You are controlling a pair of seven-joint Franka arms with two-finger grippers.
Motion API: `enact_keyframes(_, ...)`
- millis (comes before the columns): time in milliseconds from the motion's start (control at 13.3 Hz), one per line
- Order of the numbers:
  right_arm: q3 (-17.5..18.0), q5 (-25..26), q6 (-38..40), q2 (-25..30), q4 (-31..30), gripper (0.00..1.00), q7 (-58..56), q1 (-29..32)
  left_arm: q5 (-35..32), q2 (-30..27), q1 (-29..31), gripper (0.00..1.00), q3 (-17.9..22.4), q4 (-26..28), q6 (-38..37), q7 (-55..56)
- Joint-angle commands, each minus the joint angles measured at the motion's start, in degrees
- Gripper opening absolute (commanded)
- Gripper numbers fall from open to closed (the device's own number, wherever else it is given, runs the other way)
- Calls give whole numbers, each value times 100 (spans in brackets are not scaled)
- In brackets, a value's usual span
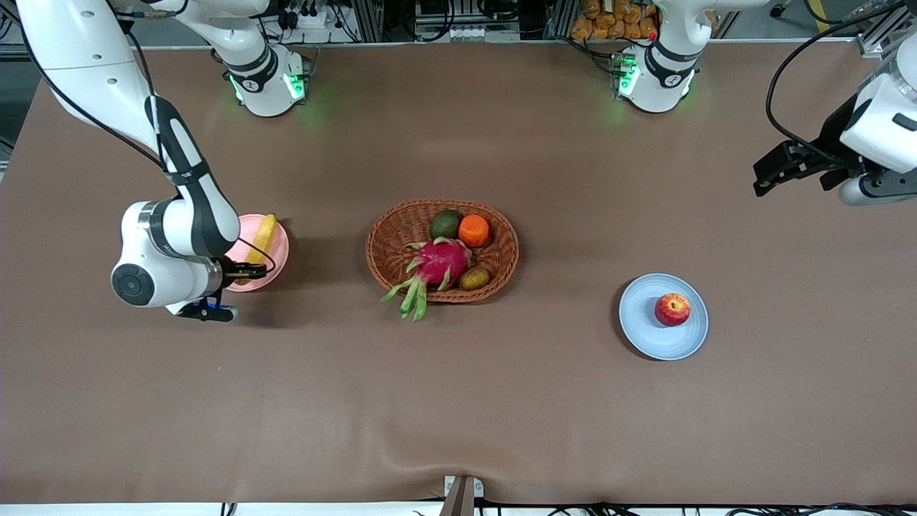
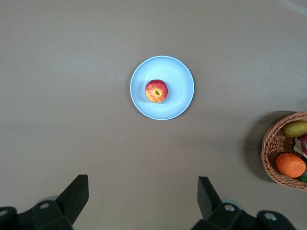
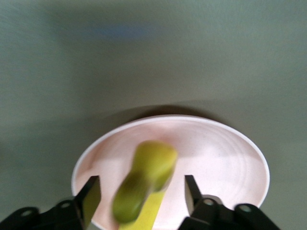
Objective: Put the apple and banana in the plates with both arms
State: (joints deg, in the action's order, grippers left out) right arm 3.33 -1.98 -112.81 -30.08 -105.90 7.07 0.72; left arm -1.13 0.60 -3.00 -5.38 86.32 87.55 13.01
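The yellow banana (image 1: 265, 233) lies across the pale pink plate (image 1: 281, 252) at the right arm's end of the table. My right gripper (image 1: 251, 272) hovers low over that plate's edge. In the right wrist view the banana (image 3: 146, 177) shows blurred between the spread fingers (image 3: 91, 196), clear of both, over the pink plate (image 3: 225, 163); the right gripper (image 3: 141, 184) is open. The red apple (image 1: 672, 309) rests in the light blue plate (image 1: 663, 340). My left gripper (image 1: 770, 172) waits open and empty, high over the left arm's end. Its wrist view shows the left gripper (image 2: 143, 194), apple (image 2: 156, 91) and blue plate (image 2: 178, 103).
An oval wicker basket (image 1: 505, 269) stands mid-table between the two plates. It holds a magenta dragon fruit (image 1: 437, 265), an orange (image 1: 473, 230), a green fruit (image 1: 445, 223) and a small brownish one (image 1: 473, 278). The basket's edge (image 2: 268, 153) shows in the left wrist view.
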Motion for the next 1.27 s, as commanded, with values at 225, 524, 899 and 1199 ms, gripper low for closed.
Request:
enact_keyframes(225,71,-65,2376,72,3211,100,49,-362,104,-95,-16,100,20,34,-71,-88)
enact_keyframes(524,89,-101,2772,500,4051,100,31,-336,139,-191,-7,100,64,51,-115,-97)
enact_keyframes(899,45,-22,3522,2161,3386,100,119,-240,289,-279,-7,100,64,121,-256,-88)
enact_keyframes(1199,36,-30,2724,3206,1929,100,111,-81,289,-358,-7,100,55,227,-238,-88)
